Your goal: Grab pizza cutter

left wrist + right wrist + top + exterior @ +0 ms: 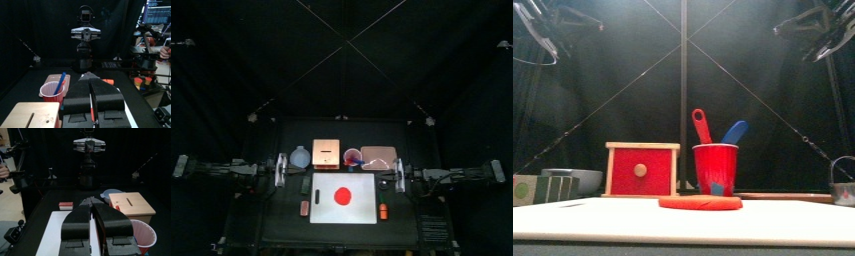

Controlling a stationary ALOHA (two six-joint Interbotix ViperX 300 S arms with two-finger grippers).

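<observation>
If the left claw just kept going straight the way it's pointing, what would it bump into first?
Most likely the other arm. The left gripper points level across the table, above the white mat, and the right gripper faces it head-on. Nothing else seems to stand in that line, though depth is hard to judge.

My left gripper (pixel 281 171) and right gripper (pixel 400 175) hang above the table's left and right edges, with open air between them over the white mat with a red disc (pixel 344 197), which lies flat. The far row is the crowded bit: grey bowl (pixel 299 157), red-fronted wooden box (pixel 326 152), red plastic cup (pixel 716 168) with red and blue handles sticking up, flat wooden board (pixel 378 157). Gaps there look tight. Small red block (pixel 305 207) sits left of the mat, orange piece (pixel 382 211) right.
</observation>
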